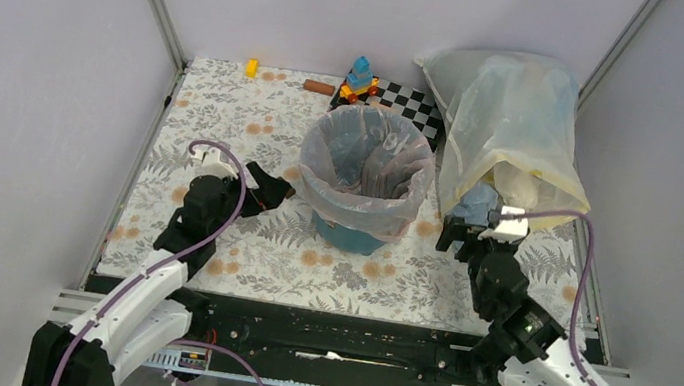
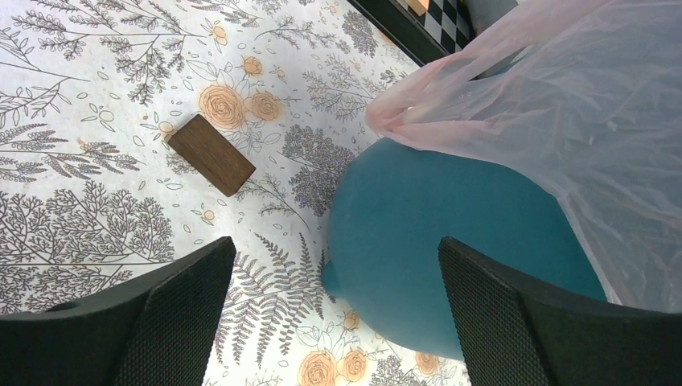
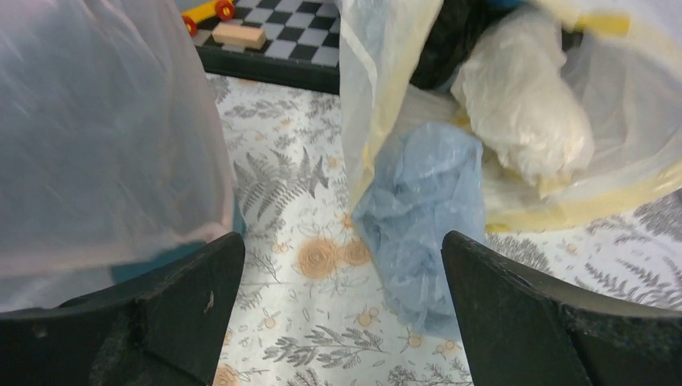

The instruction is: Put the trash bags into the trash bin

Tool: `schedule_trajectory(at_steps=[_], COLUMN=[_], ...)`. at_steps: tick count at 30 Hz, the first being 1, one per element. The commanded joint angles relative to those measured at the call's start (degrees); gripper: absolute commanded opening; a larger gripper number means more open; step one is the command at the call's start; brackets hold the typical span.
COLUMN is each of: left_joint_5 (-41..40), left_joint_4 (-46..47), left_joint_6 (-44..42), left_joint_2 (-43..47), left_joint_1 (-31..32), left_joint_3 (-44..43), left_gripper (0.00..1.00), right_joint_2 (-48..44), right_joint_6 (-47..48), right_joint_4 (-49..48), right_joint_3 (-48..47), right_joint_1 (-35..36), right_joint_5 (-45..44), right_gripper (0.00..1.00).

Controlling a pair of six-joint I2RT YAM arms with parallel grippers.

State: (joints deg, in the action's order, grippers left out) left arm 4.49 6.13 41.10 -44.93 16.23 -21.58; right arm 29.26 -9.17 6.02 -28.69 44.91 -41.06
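The teal trash bin [image 1: 351, 233] stands mid-table, lined with a clear bag [image 1: 365, 166] folded over its rim. It also shows in the left wrist view [image 2: 434, 233] and at the left of the right wrist view [image 3: 145, 261]. A large clear-yellow sack [image 1: 514, 126] at the back right holds trash bags: a white one [image 3: 523, 96] and a dark one [image 3: 458, 40]. A blue trash bag [image 3: 426, 209] spills from its mouth onto the mat. My left gripper [image 1: 270, 188] is open, just left of the bin. My right gripper [image 1: 463, 235] is open, just before the blue bag.
A brown wooden block [image 2: 211, 154] lies on the floral mat left of the bin. A checkerboard [image 1: 409, 105], a toy vehicle [image 1: 360, 80], a brown stick [image 1: 318, 87] and a yellow piece [image 1: 252, 67] sit at the back. Grey walls close in both sides.
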Motion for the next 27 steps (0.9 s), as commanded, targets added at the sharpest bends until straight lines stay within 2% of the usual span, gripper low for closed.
schedule_trajectory(at_steps=[1, 5, 7, 11, 13, 18, 22, 27], left_joint_5=[1.21, 1.82, 3.19, 9.08, 11.36, 10.07, 3.28, 1.86], left_joint_4=[1.92, 0.74, 0.95, 4.74, 8.04, 10.29, 6.14, 6.16], left_joint_6=[0.46, 0.39, 0.43, 0.15, 0.24, 1.5, 1.46, 1.78], left_joint_2=[2.46, 4.26, 4.24, 1.73, -0.42, -4.74, -6.49, -9.23], left_joint_1=[0.2, 0.16, 0.16, 0.16, 0.25, 0.22, 0.06, -0.96], left_joint_3=[0.81, 1.68, 2.25, 3.65, 4.2, 3.5, 2.25, 1.7], left_gripper=[0.99, 0.99, 0.99, 0.99, 0.99, 0.99, 0.99, 0.99], right_joint_2=[-6.64, -5.91, -4.57, -2.15, 0.4, 10.4, 19.31, 32.15], right_joint_6=[0.04, -3.88, -5.36, -2.32, -2.02, -5.69, -4.04, -2.92], right_joint_4=[-15.9, -13.38, -11.45, -16.95, -23.78, -24.94, -31.67, -46.13], right_joint_3=[10.6, 12.42, 12.58, 16.3, 18.43, 14.2, 12.27, 10.88], right_joint_1=[0.06, 0.08, 0.05, 0.09, 0.07, 0.01, 0.04, 0.07], right_joint_5=[-0.62, -0.66, 3.53, 26.32, 32.14, 21.12, 26.62, 30.4], right_gripper=[1.0, 1.0, 1.0, 1.0, 1.0, 1.0, 1.0, 1.0])
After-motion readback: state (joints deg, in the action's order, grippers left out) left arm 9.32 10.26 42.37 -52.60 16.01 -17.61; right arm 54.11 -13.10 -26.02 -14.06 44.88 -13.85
